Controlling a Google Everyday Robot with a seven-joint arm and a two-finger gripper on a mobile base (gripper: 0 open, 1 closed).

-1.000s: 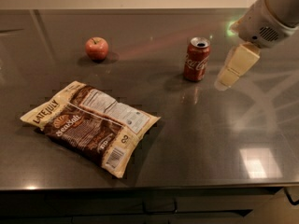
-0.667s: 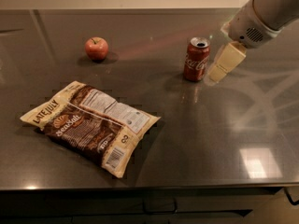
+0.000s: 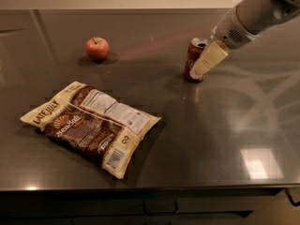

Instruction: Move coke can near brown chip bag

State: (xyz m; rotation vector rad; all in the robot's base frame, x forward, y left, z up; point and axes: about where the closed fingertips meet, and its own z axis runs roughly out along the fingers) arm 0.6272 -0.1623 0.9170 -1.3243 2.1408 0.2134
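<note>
The coke can [image 3: 193, 55] stands upright on the dark countertop at the back right, red with a silver top. My gripper [image 3: 200, 68] comes in from the upper right on a white arm and is right at the can, its cream tip overlapping the can's right front side. The brown chip bag [image 3: 89, 124] lies flat at the front left, dark brown with cream edges, "Late July" lettering and a white label facing up. The can is well apart from the bag, up and to its right.
A red apple [image 3: 97, 48] sits at the back left of the countertop [image 3: 225, 135]. The counter's front edge runs along the bottom, with dark cabinet fronts below it.
My gripper has moved left and slightly down, from beside the coke can to overlapping its right side. The can, bag and apple have not moved.
</note>
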